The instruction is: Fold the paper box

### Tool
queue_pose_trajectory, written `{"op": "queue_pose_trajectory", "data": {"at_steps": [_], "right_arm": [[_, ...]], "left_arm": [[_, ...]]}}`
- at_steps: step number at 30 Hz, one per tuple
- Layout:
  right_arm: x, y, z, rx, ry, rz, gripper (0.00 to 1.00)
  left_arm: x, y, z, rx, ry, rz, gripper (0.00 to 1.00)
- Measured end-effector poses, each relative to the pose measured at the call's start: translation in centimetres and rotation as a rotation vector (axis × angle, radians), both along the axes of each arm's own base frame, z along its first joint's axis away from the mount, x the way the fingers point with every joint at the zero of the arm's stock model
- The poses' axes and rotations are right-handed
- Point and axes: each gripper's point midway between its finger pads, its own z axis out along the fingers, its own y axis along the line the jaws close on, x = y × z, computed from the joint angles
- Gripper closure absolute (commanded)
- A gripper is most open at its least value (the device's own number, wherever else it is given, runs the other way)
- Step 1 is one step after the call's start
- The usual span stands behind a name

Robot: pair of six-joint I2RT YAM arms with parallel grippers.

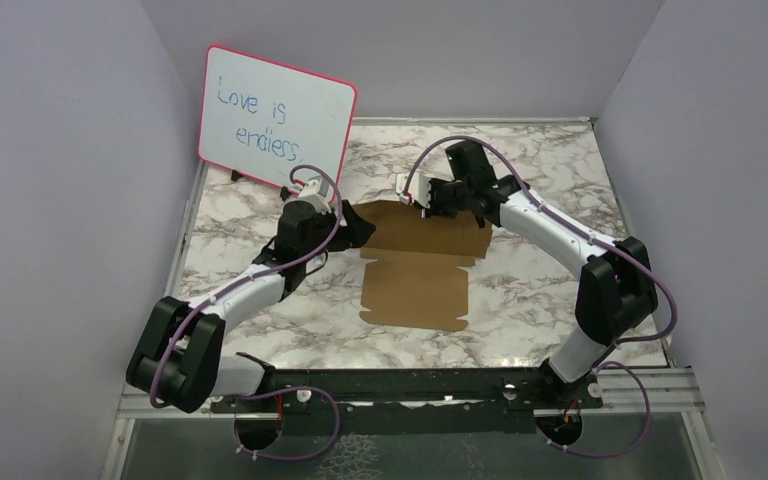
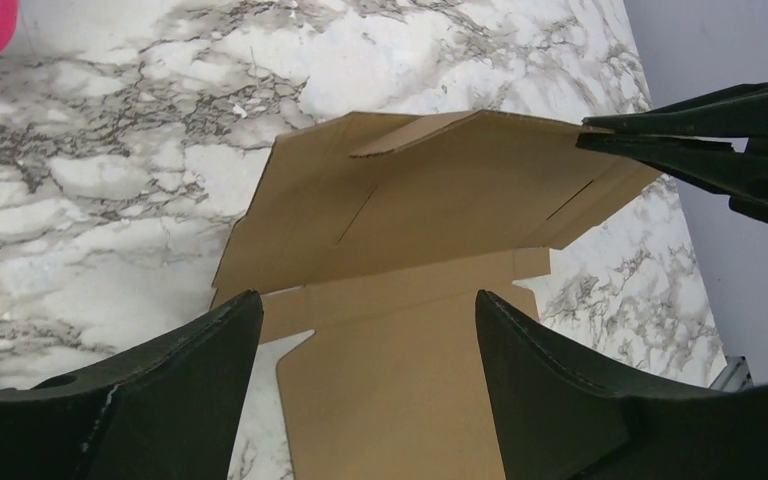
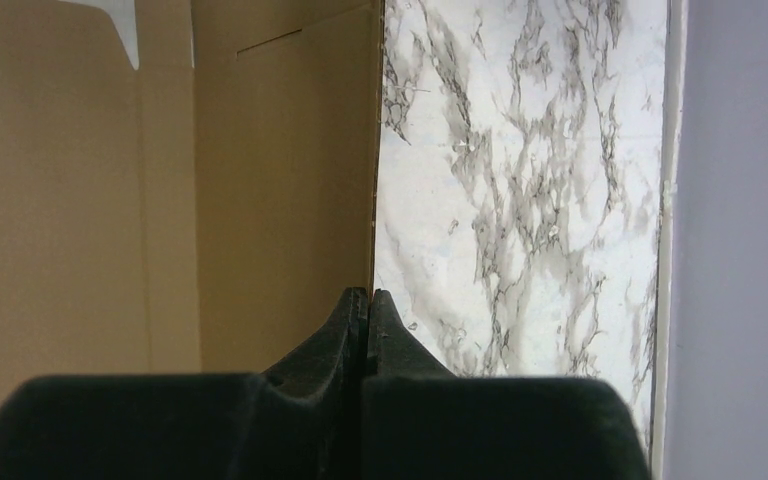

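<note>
Left wrist: paper box (image 2: 430,210) ahead of left hand (image 2: 367,300).

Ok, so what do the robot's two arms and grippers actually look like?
Both the left arm and the right arm have white tubular links between bulky black joint housings. A purple cable loops along each one. The left gripper and the right gripper have matte black fingers that taper toward the tips. No markings are visible on either.
</note>
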Motion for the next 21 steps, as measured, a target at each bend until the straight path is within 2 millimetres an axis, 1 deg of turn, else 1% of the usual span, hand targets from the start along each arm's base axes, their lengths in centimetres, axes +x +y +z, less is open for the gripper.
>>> {"op": "queue_pose_trajectory", "data": {"at_steps": [3, 8, 16, 21], "right_arm": [[-0.1, 0.1, 0.0, -0.004, -0.004, 0.007, 0.99], [-0.1, 0.2, -0.1, -0.009, -0.008, 0.008, 0.99], [-0.2, 0.4, -0.2, -0.018, -0.017, 0.016, 0.99], [-0.3, 0.4, -0.3, -0.022, -0.02, 0.015, 0.99]], "left_arm": [[-0.9, 0.5, -0.8, -0.005, 0.018, 0.015, 0.21], [-2.3, 1.0, -3.5, -0.025, 0.094, 0.039, 0.21], [-2.2, 0.7, -7.0, -0.06, 0.181, 0.071, 0.25], [-2.0, 0.2, -8.4, -0.073, 0.214, 0.075, 0.27]]}}
